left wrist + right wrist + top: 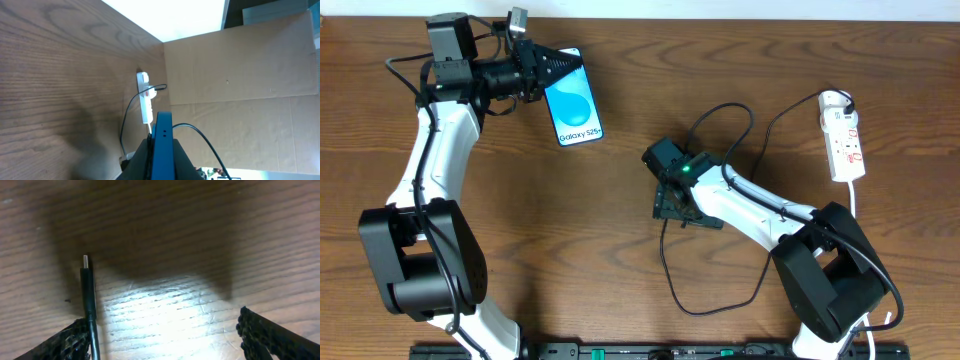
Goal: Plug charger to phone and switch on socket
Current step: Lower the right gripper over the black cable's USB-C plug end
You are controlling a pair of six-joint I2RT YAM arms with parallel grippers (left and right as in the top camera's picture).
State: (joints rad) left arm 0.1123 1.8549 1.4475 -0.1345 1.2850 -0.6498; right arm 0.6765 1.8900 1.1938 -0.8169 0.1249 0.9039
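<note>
Right gripper, jaws spread, over the charger — cable limp, plug stiff: pinch just behind its tip. Left gripper clamps the phone.

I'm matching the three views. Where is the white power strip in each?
Overhead: power strip at the far right, upper part.
Left wrist: power strip near the centre, past the phone.
Right wrist: not in it.
Shared landmark: the black charger cable, in all three.
</note>
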